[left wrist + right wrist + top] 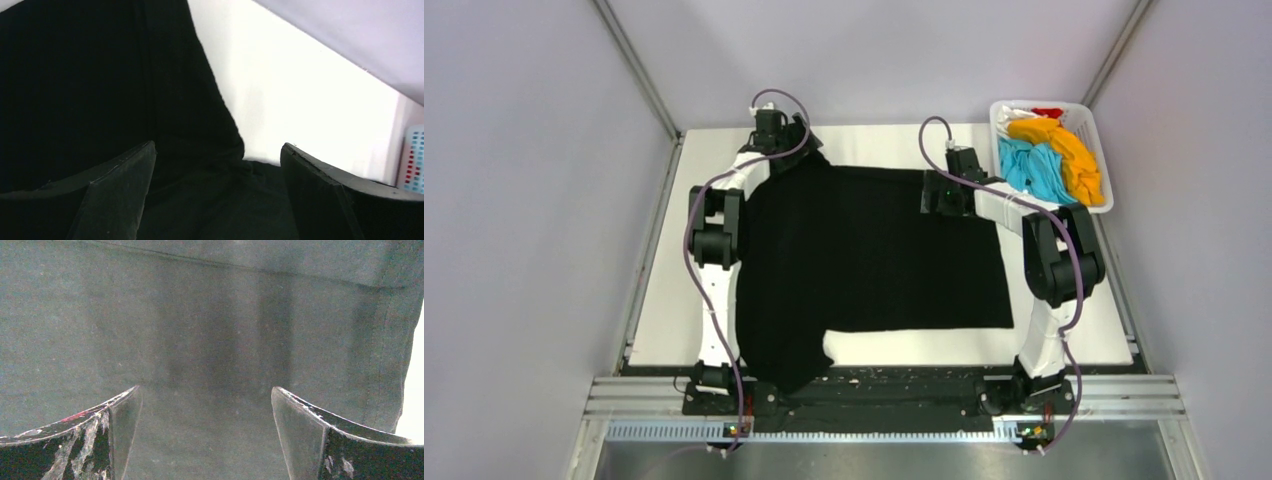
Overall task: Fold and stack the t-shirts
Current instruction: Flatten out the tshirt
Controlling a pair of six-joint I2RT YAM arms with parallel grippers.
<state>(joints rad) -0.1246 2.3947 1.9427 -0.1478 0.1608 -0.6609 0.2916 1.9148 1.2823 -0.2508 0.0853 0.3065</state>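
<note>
The large black t-shirt (864, 250) lies spread flat on the white table (674, 300), one sleeve hanging over the near edge. My left gripper (776, 135) is open at the shirt's far left corner; in the left wrist view (217, 150) its jaws stand wide over bunched black cloth (100, 90). My right gripper (944, 190) is open over the shirt's far right edge; in the right wrist view (206, 392) the jaws stand apart above flat cloth (200, 315) near a hem. Orange (1069, 150), sky-blue (1029, 168), white and red (1049, 112) shirts lie in the basket.
The white plastic basket (1102, 150) stands at the table's far right corner; its edge shows in the left wrist view (412, 160). Grey walls enclose the table on three sides. A metal rail (884, 395) runs along the near edge by the arm bases.
</note>
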